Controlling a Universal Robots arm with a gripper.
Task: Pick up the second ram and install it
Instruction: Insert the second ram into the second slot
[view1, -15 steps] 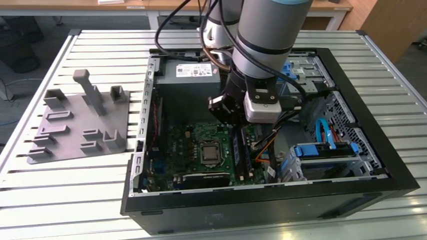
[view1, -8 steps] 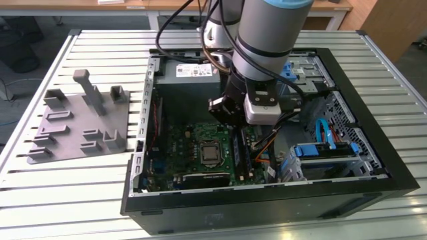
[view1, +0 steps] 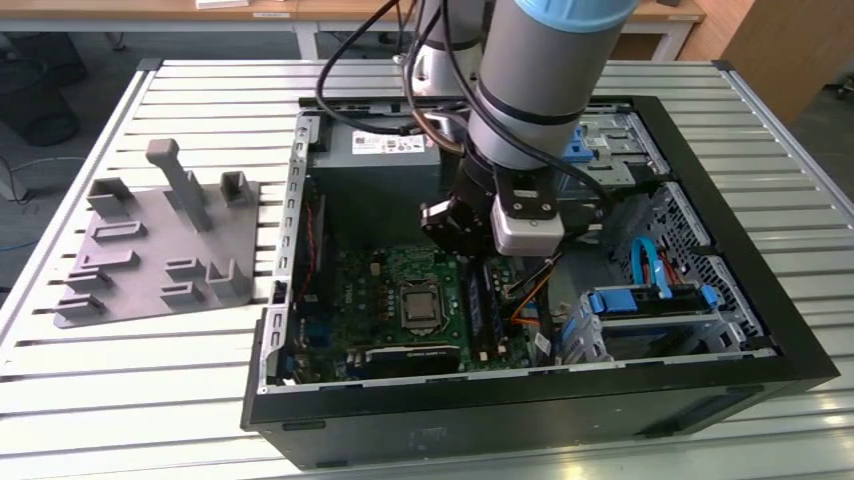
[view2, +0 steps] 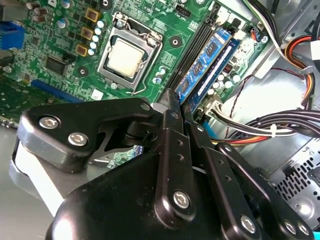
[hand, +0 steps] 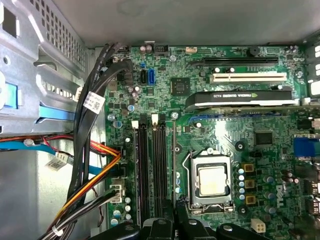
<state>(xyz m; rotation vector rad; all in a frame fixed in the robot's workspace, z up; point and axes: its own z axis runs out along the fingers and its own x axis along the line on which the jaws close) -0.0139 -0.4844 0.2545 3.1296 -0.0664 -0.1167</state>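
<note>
The open computer case (view1: 747, 330) lies on the slatted table with the green motherboard (view1: 380, 285) inside. The second ram (view2: 206, 56), a blue-green stick with pale labels, stands on edge in a slot beside the empty black slots (view2: 196, 37). A darker stick (view2: 221, 64) stands right next to it. My gripper (view2: 177, 102) is shut, its black fingertips pressed together right at the near end of the labelled stick. In the exterior view my gripper (view1: 470, 260) hangs low inside the case over the memory slots. The black fingers (hand: 165, 227) also edge into the first wrist view.
The processor socket (view2: 125, 55) sits beside the slots. Bundled black, orange and red cables (hand: 95, 165) run along the other side. A drive cage with blue clips (view1: 654, 300) is at the exterior view's right. A grey parts fixture (view1: 147, 240) stands on the table outside the case.
</note>
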